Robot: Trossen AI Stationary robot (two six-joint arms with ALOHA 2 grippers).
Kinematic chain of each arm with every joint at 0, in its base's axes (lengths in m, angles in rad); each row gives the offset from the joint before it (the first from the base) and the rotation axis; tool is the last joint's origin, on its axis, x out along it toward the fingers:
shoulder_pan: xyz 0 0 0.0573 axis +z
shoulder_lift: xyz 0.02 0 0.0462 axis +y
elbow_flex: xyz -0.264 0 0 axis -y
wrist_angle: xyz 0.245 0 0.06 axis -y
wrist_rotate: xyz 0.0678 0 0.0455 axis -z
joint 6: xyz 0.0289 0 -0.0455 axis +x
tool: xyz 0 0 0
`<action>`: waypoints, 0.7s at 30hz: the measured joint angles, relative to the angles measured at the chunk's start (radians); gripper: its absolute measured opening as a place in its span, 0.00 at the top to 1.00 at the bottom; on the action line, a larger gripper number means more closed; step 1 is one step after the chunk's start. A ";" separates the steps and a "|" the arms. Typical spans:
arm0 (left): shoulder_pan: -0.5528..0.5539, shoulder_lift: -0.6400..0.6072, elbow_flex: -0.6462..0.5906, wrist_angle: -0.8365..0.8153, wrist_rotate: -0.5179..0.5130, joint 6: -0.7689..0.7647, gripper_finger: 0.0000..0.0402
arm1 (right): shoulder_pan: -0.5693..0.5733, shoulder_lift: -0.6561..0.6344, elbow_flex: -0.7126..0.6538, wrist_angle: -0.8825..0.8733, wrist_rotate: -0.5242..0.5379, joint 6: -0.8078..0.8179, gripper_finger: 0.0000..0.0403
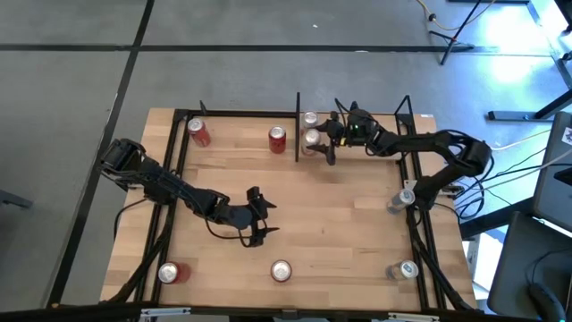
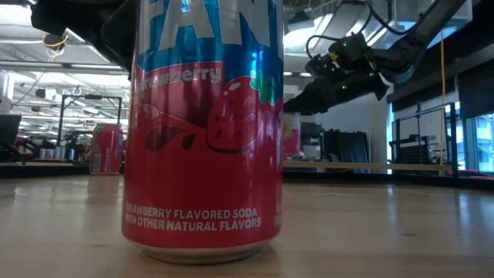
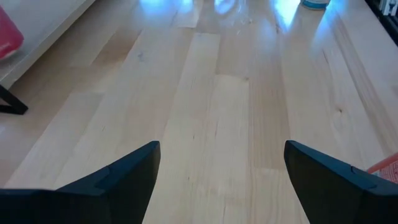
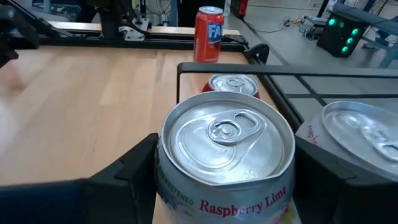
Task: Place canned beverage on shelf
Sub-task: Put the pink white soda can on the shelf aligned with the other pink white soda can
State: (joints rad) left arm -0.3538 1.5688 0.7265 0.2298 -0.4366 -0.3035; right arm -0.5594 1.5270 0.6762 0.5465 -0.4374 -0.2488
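A silver-topped Raspberry Lime can [image 4: 227,134] stands upright between the fingers of my right gripper [image 1: 322,143], which is shut on it. It is at the far edge, over the shelf [image 1: 241,143], just right of the dark divider [image 1: 298,125]. A second silver-topped can [image 4: 360,137] stands close beside it, farther back. Two red cans [image 1: 277,139] [image 1: 198,132] stand on the shelf left of the divider. My left gripper [image 1: 259,219] hovers open over the middle of the table, with only bare wood between its fingers [image 3: 124,180]. My right gripper pinches the can's side wall [image 4: 171,186] just below the top rim, one finger [image 4: 134,168] on each side. The fingers come nearly level from the table's right. The can is upright; whether its bottom rests on the shelf, I cannot tell.
Loose cans stand near the front edge [image 1: 170,273] [image 1: 281,270] [image 1: 404,268] and by the right side [image 1: 399,201]. The front middle one is a red strawberry soda can [image 2: 201,131] that fills the low view. Black frame rails [image 1: 416,179] border the table.
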 joint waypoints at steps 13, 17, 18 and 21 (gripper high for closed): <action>0.001 0.000 0.000 0.005 0.000 0.001 0.19 | 0.000 0.031 0.000 0.055 0.024 0.000 0.37; 0.001 0.000 0.000 0.006 0.000 0.001 0.19 | 0.000 0.051 0.000 0.063 0.026 -0.006 0.37; 0.001 0.000 0.000 0.006 0.000 0.001 0.19 | 0.000 0.055 0.000 0.067 0.026 -0.009 0.37; 0.001 0.000 0.000 0.006 0.000 0.001 0.19 | 0.000 0.059 0.001 0.069 0.029 -0.015 0.37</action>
State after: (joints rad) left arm -0.3531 1.5688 0.7265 0.2363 -0.4366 -0.3027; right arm -0.5594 1.5864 0.6773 0.6160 -0.4087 -0.2638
